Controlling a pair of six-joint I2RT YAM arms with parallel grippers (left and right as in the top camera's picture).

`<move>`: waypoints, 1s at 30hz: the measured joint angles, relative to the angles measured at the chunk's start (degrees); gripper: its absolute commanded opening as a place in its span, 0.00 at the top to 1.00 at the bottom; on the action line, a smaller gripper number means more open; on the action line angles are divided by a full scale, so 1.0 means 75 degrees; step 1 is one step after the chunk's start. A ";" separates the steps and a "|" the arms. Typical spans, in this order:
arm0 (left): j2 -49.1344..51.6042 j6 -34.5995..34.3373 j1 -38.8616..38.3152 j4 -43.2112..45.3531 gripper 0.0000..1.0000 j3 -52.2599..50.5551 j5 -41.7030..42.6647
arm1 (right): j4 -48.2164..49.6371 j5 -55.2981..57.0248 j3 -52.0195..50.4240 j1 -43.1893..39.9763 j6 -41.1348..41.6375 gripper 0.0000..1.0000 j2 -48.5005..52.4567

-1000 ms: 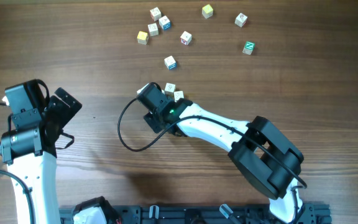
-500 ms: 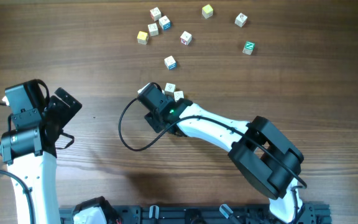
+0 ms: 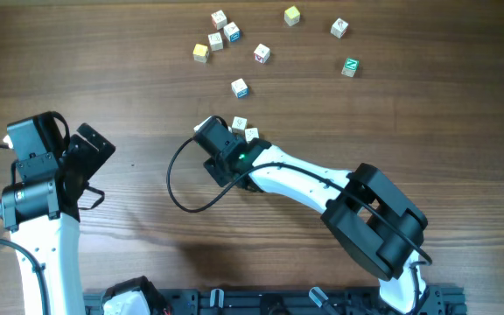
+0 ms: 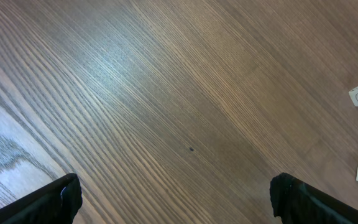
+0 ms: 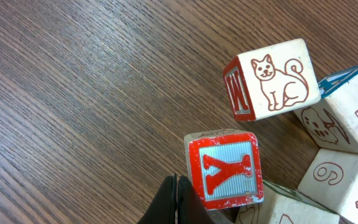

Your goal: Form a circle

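Wooden alphabet-cube ring (image 5: 278,84) appears nearly closed; gap beside square red-faced Y cube (image 5: 224,169) judged remaining work; right hand (image 5: 176,186) pressed together, empty; left hand (image 4: 176,196) spread.

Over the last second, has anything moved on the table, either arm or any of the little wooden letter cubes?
Nothing visibly changed. The right tool stays shut right beside the red-faced wooden cube with the letter Y. The left tool stays open over the bare wooden table. The scattered wooden alphabet cubes lie where they were.
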 measured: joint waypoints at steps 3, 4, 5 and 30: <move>0.0000 0.0000 0.0000 0.0000 0.00 0.0000 0.0000 | 0.0000 0.0006 0.0000 0.0000 0.0000 0.96 0.0000; 0.0000 0.0000 0.0000 0.0000 0.00 0.0000 -0.0003 | 0.0000 0.0020 0.0000 0.0000 0.0000 0.96 0.0000; 0.0000 0.0000 0.0000 0.0000 0.00 0.0000 0.0000 | 0.0000 0.0023 0.0000 0.0000 0.0000 0.96 0.0000; 0.0000 0.0000 0.0000 0.0000 0.00 0.0000 -0.0003 | -0.0152 -0.0329 0.0000 0.0000 0.0137 0.96 -0.0393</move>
